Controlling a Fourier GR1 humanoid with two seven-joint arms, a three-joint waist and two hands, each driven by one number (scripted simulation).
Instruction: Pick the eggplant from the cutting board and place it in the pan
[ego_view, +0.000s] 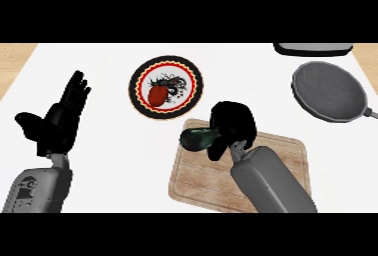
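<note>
Eggplant (196, 139) at the cutting board's (284, 150) upper left corner, right hand (232, 125) curled round it. Best to lift straight up first, then carry right to the pan (330, 91). Left hand (59, 117) rests open at left.

The board (244, 175) lies low in the middle of the desk (103, 165). The eggplant (196, 138) is at its upper left corner. The plate (167, 86) sits above it, the pan (330, 92) at upper right.
</note>
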